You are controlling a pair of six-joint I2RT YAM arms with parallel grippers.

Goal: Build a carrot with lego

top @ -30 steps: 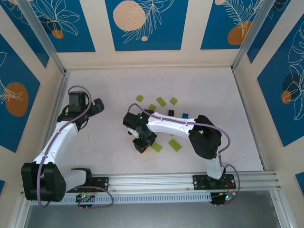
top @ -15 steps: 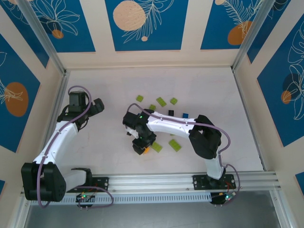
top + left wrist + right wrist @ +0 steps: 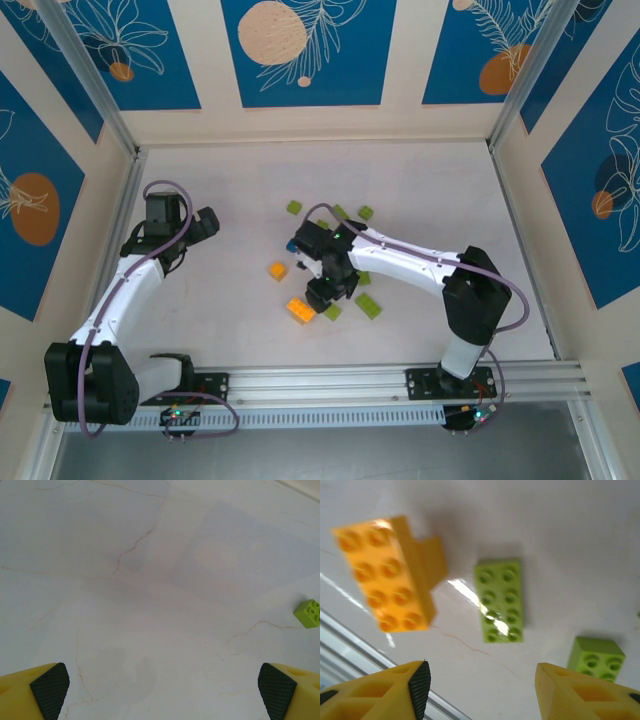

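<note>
The top camera shows a pale marbled desk (image 3: 440,190) strewn with small plastic studded bricks. The left claw (image 3: 207,222) hangs over bare desk on the left, well apart from the bricks. The right claw (image 3: 322,295) reaches to the middle of the desk. Just beside it, toward the near left, lies a long orange studded brick (image 3: 300,310), and a small orange studded brick (image 3: 278,270) sits a little farther back. A long lime green studded brick (image 3: 332,311) and a second long lime green studded brick (image 3: 368,305) lie near the claw on its right. More lime green bricks (image 3: 340,212) are scattered behind it.

In the left wrist view, the left claw (image 3: 162,695) has its yellow fingers (image 3: 49,690) spread wide apart with only desk between them. A lone lime green four-stud brick (image 3: 310,613) rests at the right edge.

In the right wrist view, the right claw (image 3: 480,690) stands apart and holds nothing. Beyond its fingers, the long orange studded brick (image 3: 390,575) sits on another orange brick to the left. The long lime green studded brick (image 3: 499,601) is in the middle and the second long lime green studded brick (image 3: 596,660) is on the right, none of the three touching another.
</note>
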